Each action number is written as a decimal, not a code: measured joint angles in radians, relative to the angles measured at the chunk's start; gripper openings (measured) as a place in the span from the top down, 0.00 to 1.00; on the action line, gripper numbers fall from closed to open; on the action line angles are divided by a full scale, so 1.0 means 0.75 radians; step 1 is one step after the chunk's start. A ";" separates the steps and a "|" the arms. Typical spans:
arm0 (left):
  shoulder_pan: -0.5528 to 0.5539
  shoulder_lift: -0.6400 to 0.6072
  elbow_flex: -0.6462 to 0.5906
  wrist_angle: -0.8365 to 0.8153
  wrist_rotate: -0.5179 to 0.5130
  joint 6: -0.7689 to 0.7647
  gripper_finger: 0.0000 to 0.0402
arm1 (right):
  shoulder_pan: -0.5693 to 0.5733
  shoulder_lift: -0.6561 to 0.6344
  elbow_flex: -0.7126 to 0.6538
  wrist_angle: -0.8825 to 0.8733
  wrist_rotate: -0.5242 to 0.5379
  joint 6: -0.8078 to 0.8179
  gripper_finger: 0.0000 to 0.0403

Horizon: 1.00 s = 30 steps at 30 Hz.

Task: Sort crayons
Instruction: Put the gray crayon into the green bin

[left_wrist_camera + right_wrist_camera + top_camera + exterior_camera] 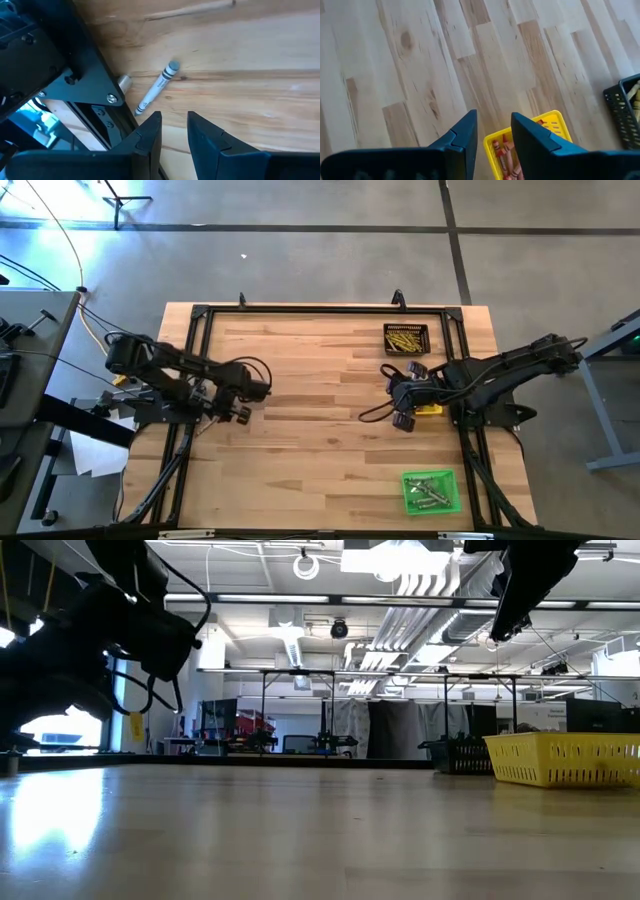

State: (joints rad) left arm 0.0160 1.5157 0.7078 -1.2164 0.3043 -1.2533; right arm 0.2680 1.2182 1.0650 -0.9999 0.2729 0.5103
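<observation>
A greyish crayon (156, 87) lies flat on the wooden table beside the black frame rail at the left. My left gripper (174, 127) hovers just short of it, open and empty; it also shows in the high view (240, 402). My right gripper (494, 131) is open and empty above the yellow tray (547, 125), which holds red crayons (504, 155). In the high view my right gripper (405, 395) is at the right side over that tray (430, 409).
A black tray (406, 338) with yellow crayons stands at the far right. A green tray (431, 491) with greyish crayons stands at the near right. A black frame (320, 308) runs around the table's edges. The table's middle is bare wood.
</observation>
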 joint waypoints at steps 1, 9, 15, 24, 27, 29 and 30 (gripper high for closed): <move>0.016 0.000 0.000 -0.001 0.002 0.000 0.80 | 0.000 0.000 0.000 0.000 0.000 -0.014 0.74; 0.111 0.000 0.000 0.001 0.024 0.033 0.80 | 0.000 0.000 0.000 -0.017 0.000 -0.030 0.74; 0.108 0.000 0.000 0.022 0.095 0.105 0.80 | 0.000 0.000 0.000 -0.017 0.001 -0.092 0.74; 0.108 0.000 0.009 0.177 0.221 0.008 0.80 | 0.000 0.000 0.000 -0.015 0.005 -0.149 0.74; 0.107 0.000 0.051 0.179 0.170 0.065 0.80 | 0.000 0.000 0.000 -0.015 0.004 -0.150 0.74; 0.120 -0.001 0.084 0.178 0.113 0.112 0.80 | 0.000 0.000 0.000 -0.010 0.004 -0.159 0.74; 0.130 -0.001 0.099 0.180 0.089 0.136 0.80 | 0.000 0.000 0.000 -0.006 0.004 -0.159 0.74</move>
State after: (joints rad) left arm 0.1133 1.5149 0.7822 -1.0813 0.3714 -1.1510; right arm 0.2680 1.2182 1.0653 -1.0040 0.2759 0.3912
